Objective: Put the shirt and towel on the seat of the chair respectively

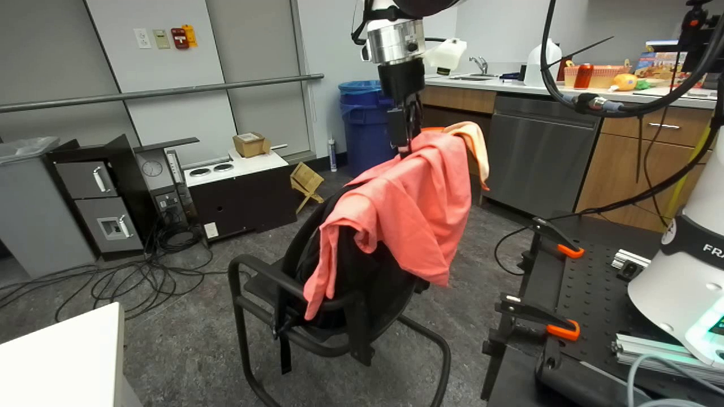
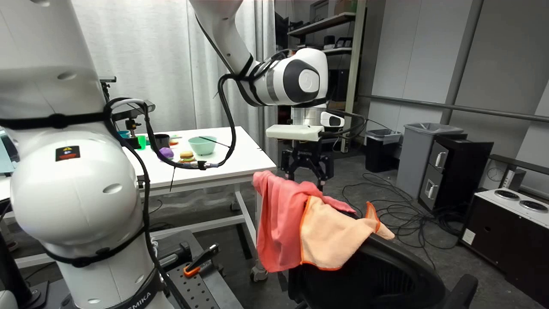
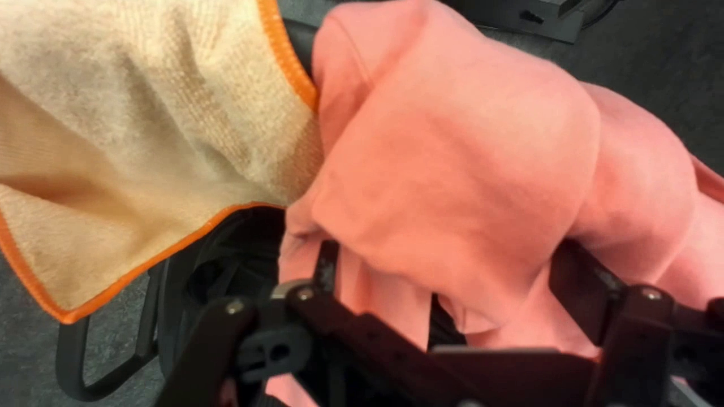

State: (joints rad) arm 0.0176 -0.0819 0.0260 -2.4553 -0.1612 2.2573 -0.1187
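Observation:
The coral-pink shirt (image 1: 418,209) hangs over the black chair's (image 1: 266,270) backrest in both exterior views, including here (image 2: 279,223). The peach towel (image 2: 330,236) with orange edging lies beside the shirt over the backrest (image 2: 386,274); a corner shows in an exterior view (image 1: 474,144). The chair seat is mostly hidden behind cloth and dark parts. My gripper (image 2: 306,180) points down at the top of the shirt. In the wrist view its fingers (image 3: 449,254) are wide apart on both sides of a shirt fold (image 3: 452,141); the tips are partly hidden by cloth. The towel (image 3: 169,141) lies left.
A white table (image 2: 231,167) with a green bowl (image 2: 202,146) and toy food stands behind the arm. The robot's black base table (image 1: 588,294) with orange clamps stands beside the chair. Loose cables (image 1: 153,282) lie on the floor near a toy stove (image 1: 243,192).

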